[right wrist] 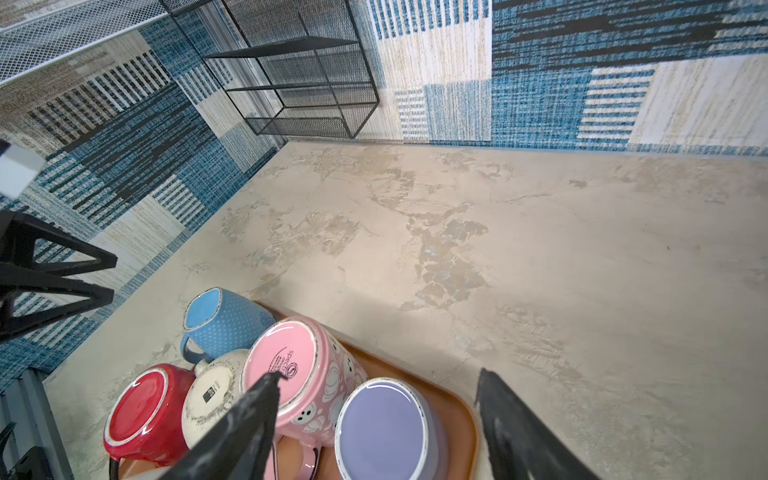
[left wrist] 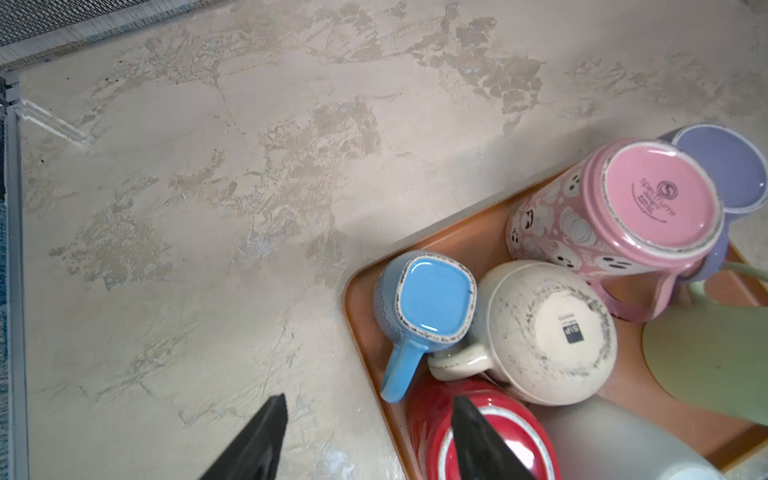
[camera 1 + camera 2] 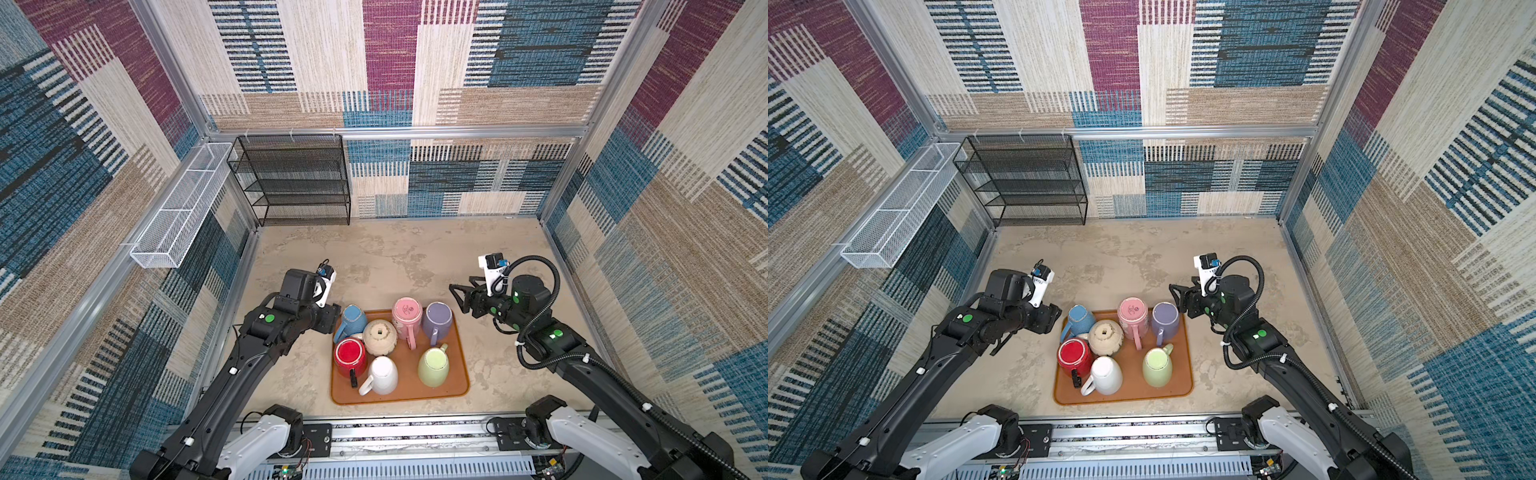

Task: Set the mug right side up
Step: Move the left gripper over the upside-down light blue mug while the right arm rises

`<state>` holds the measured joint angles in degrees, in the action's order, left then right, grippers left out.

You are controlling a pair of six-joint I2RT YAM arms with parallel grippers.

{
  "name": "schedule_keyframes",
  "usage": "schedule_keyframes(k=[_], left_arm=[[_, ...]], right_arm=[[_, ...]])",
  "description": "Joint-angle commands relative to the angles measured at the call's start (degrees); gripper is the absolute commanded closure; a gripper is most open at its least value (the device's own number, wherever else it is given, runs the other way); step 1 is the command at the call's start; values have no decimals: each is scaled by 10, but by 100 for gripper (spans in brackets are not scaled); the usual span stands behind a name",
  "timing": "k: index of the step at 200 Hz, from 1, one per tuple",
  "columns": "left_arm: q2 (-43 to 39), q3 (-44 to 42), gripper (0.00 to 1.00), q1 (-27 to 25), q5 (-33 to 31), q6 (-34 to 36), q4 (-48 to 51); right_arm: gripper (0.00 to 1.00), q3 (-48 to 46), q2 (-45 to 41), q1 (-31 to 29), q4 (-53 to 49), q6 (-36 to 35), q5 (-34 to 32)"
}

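Two black arms, left [image 3: 232,374] and right [image 3: 602,374], reach in from a rail [image 3: 415,432] at the near edge of a mottled beige worktop [image 3: 395,257]. Just past the rail, an orange tray [image 3: 415,388] lies on the worktop and carries seven mugs.

Nearest stand a white mug [image 3: 383,376], which looks bottom up, and to its right a green mug [image 3: 433,368]; I cannot tell which way up the green one is. A red mug [image 3: 351,356] stands base up just behind and left of the white one. Behind the red one, a cream mug [image 3: 379,336] sits base up with a label on its bottom, packed close to its neighbours. A blue mug [image 3: 353,318] fills the tray's far left corner, base up. Along the far edge, a pink mug [image 3: 407,316] with a printed base and a purple mug [image 3: 437,319] stand bottom up, side by side.

The left pincer [image 2: 370,399] hovers at the tray's left edge beside the blue and red mugs. Its fingers stand apart, one over the worktop, one above the red mug, gripping nothing. The right pincer [image 1: 379,374] hovers near the tray's far right corner. Its fingers are spread wide and empty, and in the right wrist view the purple mug shows between them.

Farther back, a black mesh rack [image 3: 291,178] stands against the far wall near the left corner. A white mesh basket [image 3: 183,208] hangs on the left wall.
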<state>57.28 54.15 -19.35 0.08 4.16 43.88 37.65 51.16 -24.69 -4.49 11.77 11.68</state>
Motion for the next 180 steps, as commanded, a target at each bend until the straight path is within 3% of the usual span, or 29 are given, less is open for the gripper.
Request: schedule_keyframes(k=[1, 59, 180], left_arm=[[-13, -24, 35, -8, -4, 45, -19], [-33, -94, 40, -23, 8, 87, -53], [131, -47, 37, -24, 44, 80, -58]], right_arm=[[24, -8, -19, -2, 36, 10, 22], [25, -18, -38, -2, 52, 22, 56], [25, -28, -43, -3, 62, 25, 54]])
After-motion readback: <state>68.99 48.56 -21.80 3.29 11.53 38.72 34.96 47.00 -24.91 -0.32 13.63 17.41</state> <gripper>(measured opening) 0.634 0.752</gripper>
